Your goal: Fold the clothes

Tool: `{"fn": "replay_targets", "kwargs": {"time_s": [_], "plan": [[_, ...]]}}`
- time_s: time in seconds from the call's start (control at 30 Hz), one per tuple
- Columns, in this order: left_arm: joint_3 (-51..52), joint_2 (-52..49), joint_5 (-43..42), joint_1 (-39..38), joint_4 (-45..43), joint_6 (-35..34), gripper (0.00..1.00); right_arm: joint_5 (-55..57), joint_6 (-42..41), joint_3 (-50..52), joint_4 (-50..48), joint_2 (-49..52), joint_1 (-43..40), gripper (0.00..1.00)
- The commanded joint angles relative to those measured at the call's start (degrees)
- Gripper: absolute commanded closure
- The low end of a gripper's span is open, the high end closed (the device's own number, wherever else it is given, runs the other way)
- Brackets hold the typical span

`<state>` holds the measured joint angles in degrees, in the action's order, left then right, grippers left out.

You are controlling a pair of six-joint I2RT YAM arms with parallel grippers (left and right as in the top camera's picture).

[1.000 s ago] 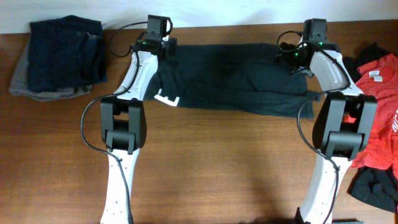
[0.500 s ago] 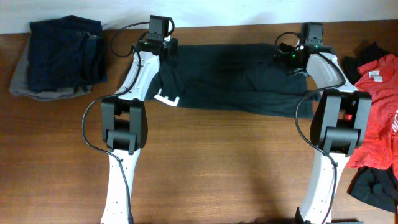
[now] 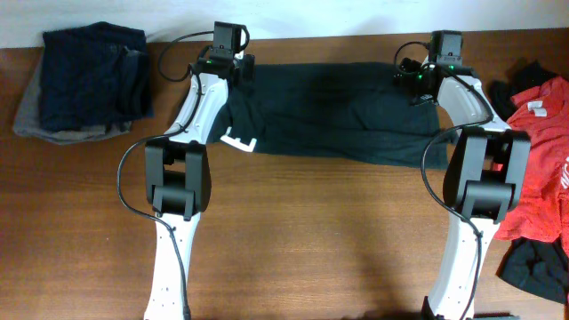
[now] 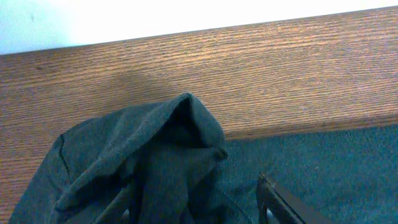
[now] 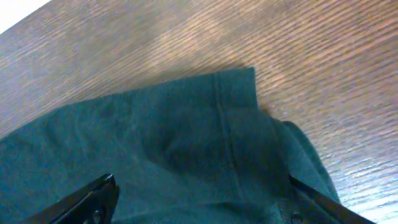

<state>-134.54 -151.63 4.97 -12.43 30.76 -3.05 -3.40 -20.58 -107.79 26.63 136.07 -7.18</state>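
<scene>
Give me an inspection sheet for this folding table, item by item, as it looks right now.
Surface: brown wooden table.
Job's things: dark green garment spread along the far edge, white tag at its left end; folded navy stack far left; red garment and black garment heaped at right.
Clutter: nothing seen.
Grippers: left gripper jaws apart around bunched fabric, grip unclear; right gripper open over the garment's corner.
Cables: black cables loop beside both arms.
Surroundings: white wall behind the table.

Wood-grain table (image 3: 311, 240), white backdrop (image 3: 356, 13).
</scene>
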Motion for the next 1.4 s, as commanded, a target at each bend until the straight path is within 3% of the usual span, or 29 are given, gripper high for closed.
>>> {"fn": "replay_targets", "kwargs": {"time_s": [0.0, 0.2, 0.43, 0.5, 0.63, 0.7, 0.83, 0.97, 1.0, 1.07, 1.37], "plan": [[-0.7, -0.7, 0.4, -0.1, 0.5, -0.8, 0.4, 2.2, 0.0, -0.4, -1.1, 0.4, 0.3, 0.15], [-0.7, -0.7, 0.4, -0.1, 0.6, -0.8, 0.41, 2.2, 0.0, -0.4, -1.8, 0.4, 0.3, 0.3], [-0.7, -0.7, 0.4, -0.1, 0.6, -0.8, 0.41, 2.9, 0.0, -0.4, -1.4, 0.4, 0.3, 0.32], [-0.7, -0.7, 0.4, -0.1, 0.7, -0.8, 0.48, 4.2, 0.0, -0.4, -0.9, 0.4, 0.3, 0.45], [-0.7, -0.7, 0.4, -0.1, 0.8, -0.8, 0.51, 4.3, -0.1, -0.3, -0.7, 1.1, 0.3, 0.48], [-0.7, -0.7, 0.4, -0.1, 0.8, -0.8, 0.51, 4.3, -0.1, -0.3, -0.7, 1.6, 0.3, 0.56], [-0.7, -0.7, 0.4, -0.1, 0.8, -0.8, 0.59, 4.9, -1.1, -0.3, -0.7, 2.1, 0.3, 0.85], [-0.7, -0.7, 0.4, -0.1, 0.8, -0.8, 0.66, 5.6, -1.1, -0.5, -0.7, 2.0, 0.3, 0.96], [-0.7, -0.7, 0.4, -0.1, 0.8, -0.8, 0.75, 5.6, -1.1, -0.8, -0.3, 1.9, 0.0, 0.96], [-0.7, -0.6, 0.4, 0.0, 1.0, -0.8, 0.83, 5.6, -1.1, -1.3, 0.7, 1.6, -0.4, 0.96], [-5.6, -0.4, 0.4, -0.1, 6.1, -0.8, 0.99, 5.6, -1.1, -5.0, 6.9, -1.6, -2.0, 0.96]]}}
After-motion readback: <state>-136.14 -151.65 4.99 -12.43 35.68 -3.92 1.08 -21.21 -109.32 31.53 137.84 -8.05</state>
